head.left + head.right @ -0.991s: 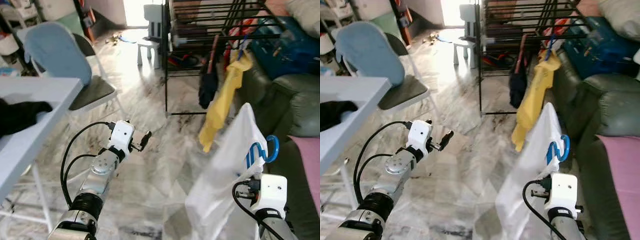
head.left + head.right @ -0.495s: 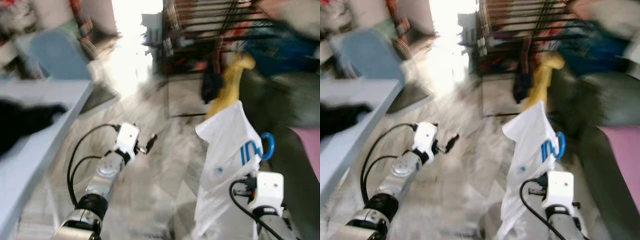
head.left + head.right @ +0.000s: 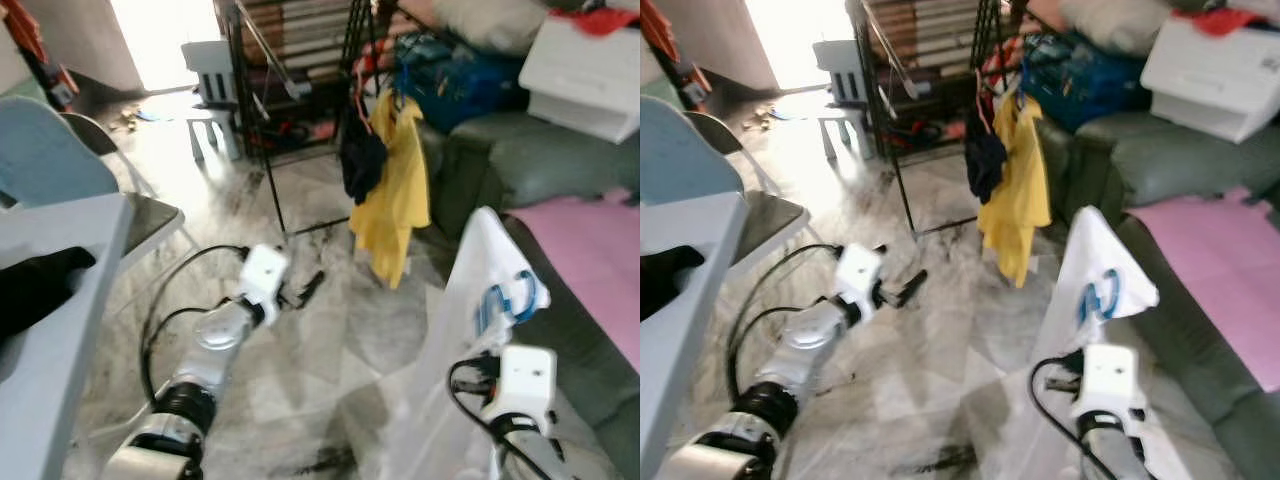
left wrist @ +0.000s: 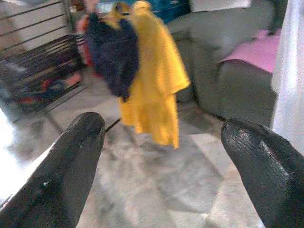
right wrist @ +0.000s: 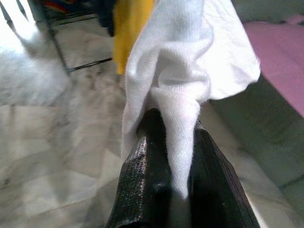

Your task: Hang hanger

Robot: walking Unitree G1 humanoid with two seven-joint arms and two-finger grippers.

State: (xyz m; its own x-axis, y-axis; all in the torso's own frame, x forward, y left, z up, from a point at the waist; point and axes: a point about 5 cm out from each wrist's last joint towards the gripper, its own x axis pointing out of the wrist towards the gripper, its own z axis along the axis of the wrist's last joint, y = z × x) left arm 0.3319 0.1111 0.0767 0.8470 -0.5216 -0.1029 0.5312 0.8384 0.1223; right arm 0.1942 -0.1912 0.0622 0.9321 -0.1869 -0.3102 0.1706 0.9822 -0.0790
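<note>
Beside the green sofa (image 3: 545,170), the right gripper (image 5: 176,166) has its two black fingers pressed together on a fold of a white garment (image 3: 478,300), which stands up from the grip in a tall, near-upright drape. A blue hanger (image 3: 512,297) sits near the top of that cloth, its hook curling out on the sofa side; the garment's long axis runs from the gripper upward, leaning a little away from the robot. A pink cover (image 3: 590,250) lies on the sofa seat just past the hanger.

The left gripper (image 4: 166,156) hovers low over the marble floor (image 3: 330,370), well apart from the sofa, fingers spread wide with nothing between them, aimed toward a black drying rack (image 3: 290,110).

Between the white garment and the rack hang a yellow shirt (image 3: 392,190) and, touching it on the side away from the sofa, a dark garment (image 3: 360,165). A white stool (image 3: 212,95) stands beyond the rack, a white box (image 3: 585,60) rests on the sofa back, and far from the sofa are a grey table (image 3: 50,300) with a black cloth (image 3: 35,290) and a chair (image 3: 60,160)
</note>
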